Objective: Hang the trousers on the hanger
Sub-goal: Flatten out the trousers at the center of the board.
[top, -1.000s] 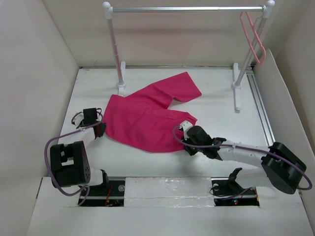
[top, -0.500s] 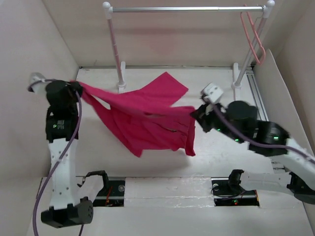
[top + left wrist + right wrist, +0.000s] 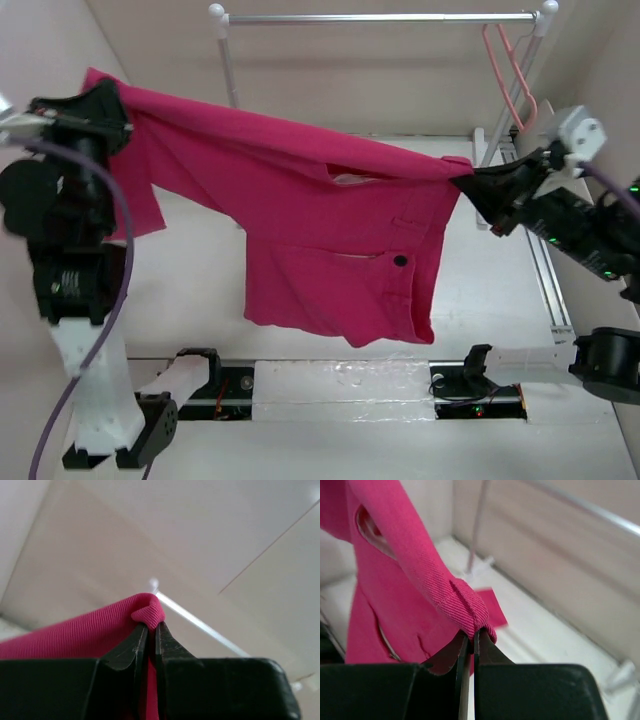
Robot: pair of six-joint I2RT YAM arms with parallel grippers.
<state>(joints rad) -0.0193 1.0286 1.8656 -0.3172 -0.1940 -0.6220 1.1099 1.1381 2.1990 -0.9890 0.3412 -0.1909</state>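
Top external view. The trousers [image 3: 330, 230] hang in the air as a broad magenta-pink sheet, stretched from about 10 o'clock to about 3 o'clock of the frame. Their upper edge is taut and the rest sags toward 6 o'clock above the table [image 3: 480, 300]. Whether the lowest hem touches the table cannot be told. The cloth is plain. A small dark pocket button [image 3: 400, 261] faces the camera, and a pocket slit near the upper edge shows pale lining. The hanger [image 3: 515, 75], thin and pale pink, hangs by its hook from the silver bar of the rack [image 3: 380, 18] at 1 o'clock. It is near the right-hand grip but apart from the cloth.

Left wrist view. The left gripper [image 3: 150, 626] is closed tight on a rolled edge of the trousers, with only a sliver of cloth between the fingertips.

Right wrist view. The right gripper [image 3: 469, 636] is likewise pinched shut on a stitched fold of the garment, which falls away toward 9 o'clock.

Handling, as judged: the fabric is soft, light and limp, with no stiffness of its own. It will drape and swing wherever it is unsupported. The woven surface should resist slipping. Seamed, doubled edges such as the waistband are the soundest places to hold. The slim hanger will likely swing on contact.
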